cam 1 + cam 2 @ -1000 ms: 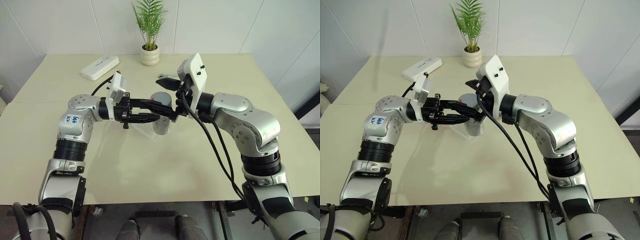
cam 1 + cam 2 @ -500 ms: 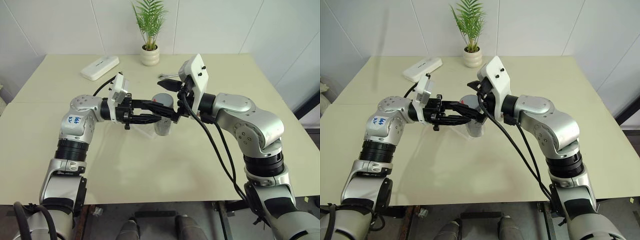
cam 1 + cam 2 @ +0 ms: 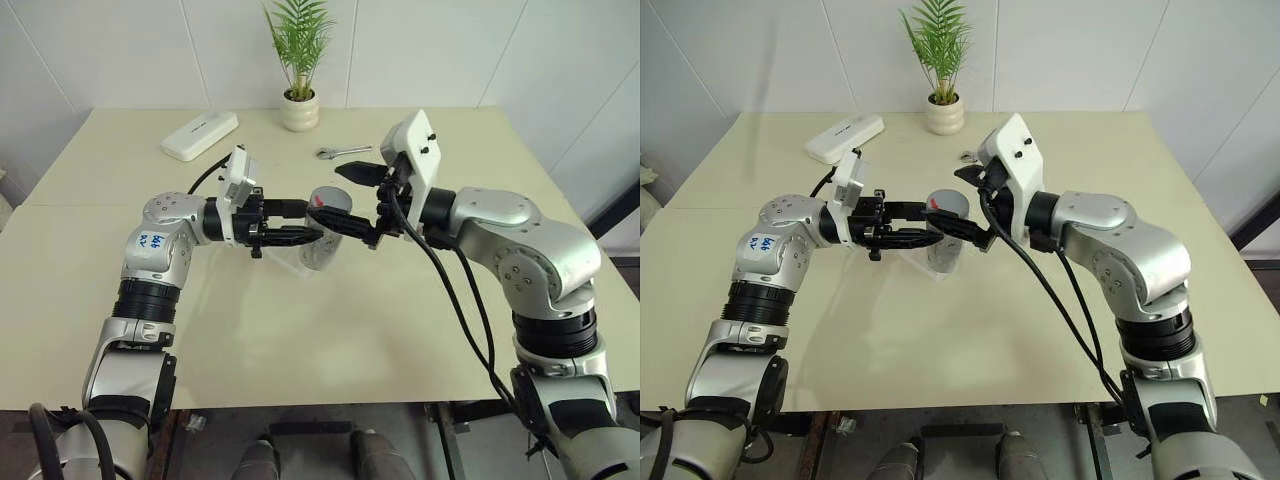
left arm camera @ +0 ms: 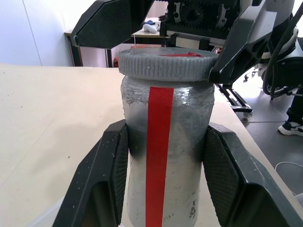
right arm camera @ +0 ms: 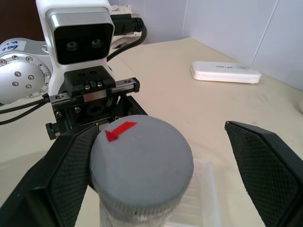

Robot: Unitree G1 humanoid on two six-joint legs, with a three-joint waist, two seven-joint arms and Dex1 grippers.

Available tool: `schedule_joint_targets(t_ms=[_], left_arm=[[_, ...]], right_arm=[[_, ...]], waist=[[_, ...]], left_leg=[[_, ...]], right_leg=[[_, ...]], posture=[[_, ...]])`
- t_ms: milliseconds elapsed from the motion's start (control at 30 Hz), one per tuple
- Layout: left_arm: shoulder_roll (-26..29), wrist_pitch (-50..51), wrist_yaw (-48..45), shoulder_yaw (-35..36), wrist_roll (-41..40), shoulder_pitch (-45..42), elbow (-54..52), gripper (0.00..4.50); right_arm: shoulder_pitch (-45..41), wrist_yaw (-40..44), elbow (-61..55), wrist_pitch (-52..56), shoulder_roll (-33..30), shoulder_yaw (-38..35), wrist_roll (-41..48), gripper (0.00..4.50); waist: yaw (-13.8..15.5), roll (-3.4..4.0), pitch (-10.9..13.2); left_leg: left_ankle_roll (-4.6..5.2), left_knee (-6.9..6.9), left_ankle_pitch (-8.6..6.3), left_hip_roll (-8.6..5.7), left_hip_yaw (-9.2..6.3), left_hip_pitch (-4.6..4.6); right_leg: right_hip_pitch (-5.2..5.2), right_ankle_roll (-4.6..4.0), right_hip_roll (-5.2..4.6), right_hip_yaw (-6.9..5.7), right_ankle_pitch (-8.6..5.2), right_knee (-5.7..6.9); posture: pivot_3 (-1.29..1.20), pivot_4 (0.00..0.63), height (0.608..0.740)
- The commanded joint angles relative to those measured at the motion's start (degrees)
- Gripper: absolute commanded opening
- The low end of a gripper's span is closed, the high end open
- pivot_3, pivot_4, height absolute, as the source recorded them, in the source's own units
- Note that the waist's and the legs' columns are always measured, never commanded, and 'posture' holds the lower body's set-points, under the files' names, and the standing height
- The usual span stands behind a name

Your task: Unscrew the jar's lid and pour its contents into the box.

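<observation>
My left gripper (image 3: 318, 229) is shut on the silvery-grey jar (image 4: 165, 156), which has a red stripe down its side and leans a little to the right over the middle of the table. One black finger (image 4: 109, 175) presses each side of its body. The grey ribbed lid (image 5: 142, 151) with a small red mark sits on top of the jar. My right gripper (image 3: 348, 200) is open, and its two fingers (image 5: 66, 175) stand apart on either side of the lid, one of them against its edge. The clear plastic box (image 5: 203, 189) lies on the table right beneath the jar. The contents are hidden inside.
A white oblong case (image 3: 200, 135) lies at the back left of the table (image 3: 300, 330). A potted plant (image 3: 299, 100) stands at the back middle. A metal wrench (image 3: 343, 152) lies just behind the right gripper.
My right arm has shifted to the right, and its open fingers with it. The left gripper has hardly moved, but the jar now leans a little to the right.
</observation>
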Motion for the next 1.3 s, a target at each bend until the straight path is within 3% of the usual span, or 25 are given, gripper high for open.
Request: schedule_joint_targets(t_ms=[33,500,1300], left_arm=[[0.72,-1.47,-0.40,1.98,-1.33,-0.47,-0.91,1.93],[-1.64,-1.07,-0.29,3.63,-4.18,1.03,-1.39,1.91],[-1.54,-4.45,-1.23,4.13,-4.11,1.52,0.63,1.91]], right_arm=[[0.28,-1.41,-2.29,0.70,-1.93,-4.64,0.31,4.50],[0.72,-4.56,-6.13,3.52,2.30,-5.23,4.23,4.50],[1.42,-9.13,-6.65,3.01,8.63,-0.84,0.92,4.50]], waist=[[0.06,0.00,0.00],[0.05,0.00,0.00],[0.07,0.00,0.00]], left_leg=[[0.00,0.00,0.00,0.00,0.00,0.00],[0.00,0.00,0.00,0.00,0.00,0.00],[0.00,-0.02,0.00,0.00,-0.01,-0.01]], right_leg=[[0.00,0.00,-0.01,0.00,0.00,0.00],[0.00,0.00,-0.01,0.00,0.00,0.00],[0.00,0.00,-0.01,0.00,0.00,-0.01]], posture=[[0.00,0.150,0.740],[0.00,0.150,0.740],[0.00,0.150,0.740]])
